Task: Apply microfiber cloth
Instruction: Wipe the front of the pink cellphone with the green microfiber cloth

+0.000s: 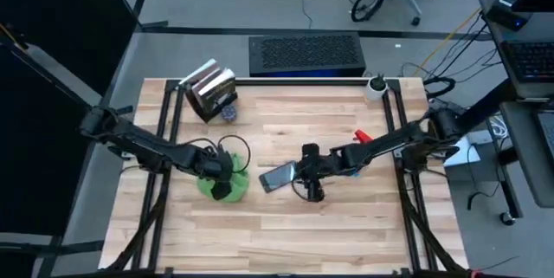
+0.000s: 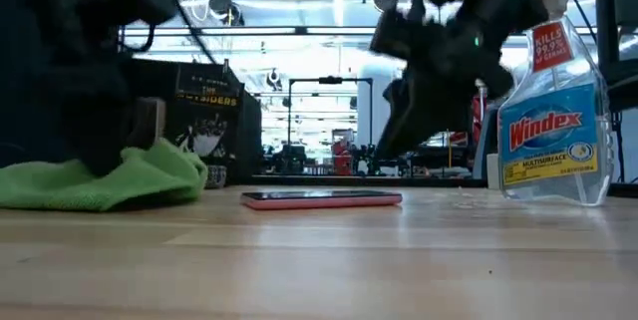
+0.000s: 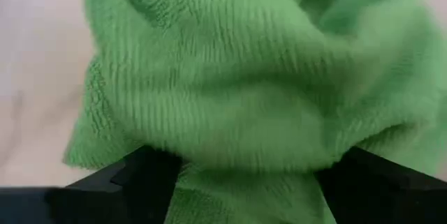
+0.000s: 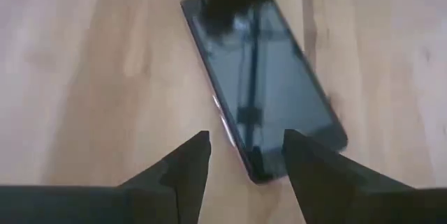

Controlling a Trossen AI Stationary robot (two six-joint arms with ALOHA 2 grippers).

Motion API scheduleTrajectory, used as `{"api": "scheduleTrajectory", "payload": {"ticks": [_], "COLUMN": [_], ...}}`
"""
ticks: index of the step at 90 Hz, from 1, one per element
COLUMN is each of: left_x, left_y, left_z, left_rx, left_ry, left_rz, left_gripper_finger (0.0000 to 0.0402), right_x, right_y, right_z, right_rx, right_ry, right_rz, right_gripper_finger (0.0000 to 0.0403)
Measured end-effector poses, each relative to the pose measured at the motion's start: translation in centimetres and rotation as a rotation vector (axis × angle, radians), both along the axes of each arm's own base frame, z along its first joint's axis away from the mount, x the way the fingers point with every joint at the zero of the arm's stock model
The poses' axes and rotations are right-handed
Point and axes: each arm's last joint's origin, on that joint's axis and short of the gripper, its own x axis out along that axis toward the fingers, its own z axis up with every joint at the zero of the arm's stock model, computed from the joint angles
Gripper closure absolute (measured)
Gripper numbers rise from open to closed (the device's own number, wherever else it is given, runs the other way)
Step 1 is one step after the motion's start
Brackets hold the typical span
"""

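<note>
Cloth (image 3: 230, 91) looks soft, light, floppy; left gripper (image 3: 237, 175) sits open around its bunched middle; right gripper (image 4: 244, 158) hangs open, empty, over the phone (image 4: 265, 77).

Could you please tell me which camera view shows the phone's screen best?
The right wrist view: the phone fills it, dark glass facing up, just beyond the open right pincer. The high view shows it small, beside the microfiber cloth. The low view shows only its thin edge. The left wrist view shows only cloth.

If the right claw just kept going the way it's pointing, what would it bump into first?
Most likely the phone. In the wrist view, the right claw has its fingers open just short of the phone's near end, which lies flat on the table. Exact depth is hard to judge.
</note>
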Motion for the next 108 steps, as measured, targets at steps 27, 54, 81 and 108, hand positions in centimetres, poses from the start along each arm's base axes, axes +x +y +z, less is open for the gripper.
{"api": "scheduleTrajectory", "payload": {"ticks": [27, 54, 81, 108], "left_x": [0.8, 1.9, 5.0, 10.5], "left_y": [-0.2, -1.8, -2.3, -1.1], "left_z": [-1.1, 3.1, 9.2, 4.8], "left_rx": [0.033, 0.001, 0.178, 0.245], "left_ry": [-0.076, -0.09, -0.364, -0.438], "left_rz": [-0.034, -0.122, -0.24, -0.287], "left_gripper_finger": [0.0376, 0.0396, 0.0398, 0.0399], "right_x": [0.2, -0.5, -0.4, 0.8], "right_y": [-1.1, -1.4, -1.3, -1.1], "right_z": [-0.5, -1.0, -1.4, -2.9], "right_rx": [-0.099, -0.118, -0.114, -0.101], "right_ry": [0.017, 0.108, 0.112, 0.072], "right_rz": [-0.033, -0.019, -0.013, 0.005], "right_gripper_finger": [0.0236, 0.0236, 0.0236, 0.0236]}}
